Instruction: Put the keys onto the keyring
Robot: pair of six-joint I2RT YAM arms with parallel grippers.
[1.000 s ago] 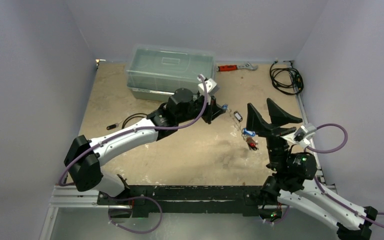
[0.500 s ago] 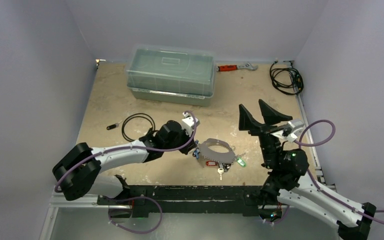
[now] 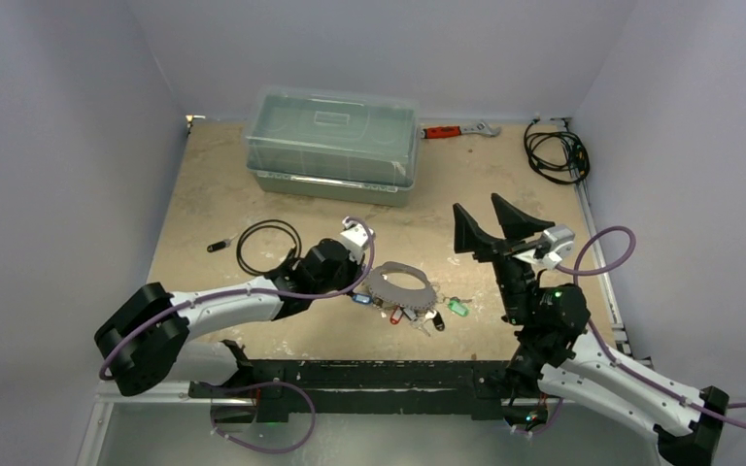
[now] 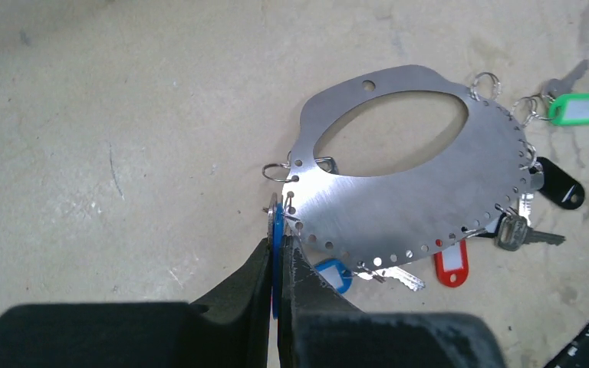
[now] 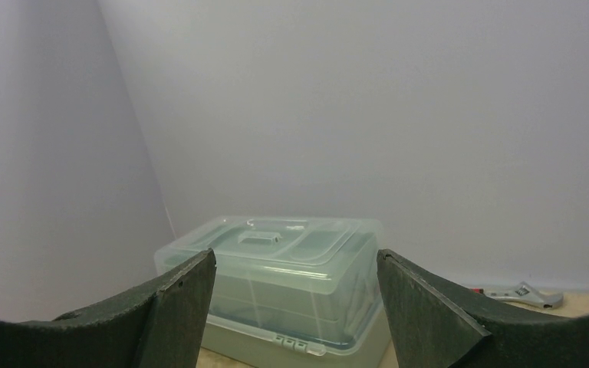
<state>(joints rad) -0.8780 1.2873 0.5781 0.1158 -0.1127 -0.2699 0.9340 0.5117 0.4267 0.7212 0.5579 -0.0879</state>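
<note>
While tight on blue key tag (image 4: 277, 224), L pincer (image 4: 278, 245) beside keyring (image 4: 399, 201); R pincer (image 5: 295, 259) agape.

Front centre of bench (image 3: 214, 184): keyring (image 3: 400, 283), keys (image 3: 425, 316) strung along its near and right rim, left tool (image 4: 278, 245) at its left rim. Behind-left, cable loop (image 3: 267, 245); left of that, small object (image 3: 218, 246). At back, box (image 3: 333, 144); right of it, wrench (image 3: 458, 129); back-right corner, cable coil (image 3: 554, 150). Right of keyring, raised and apart, right tool (image 3: 493, 225).

Keyring (image 3: 393, 292) seemingly slightly farther left
</note>
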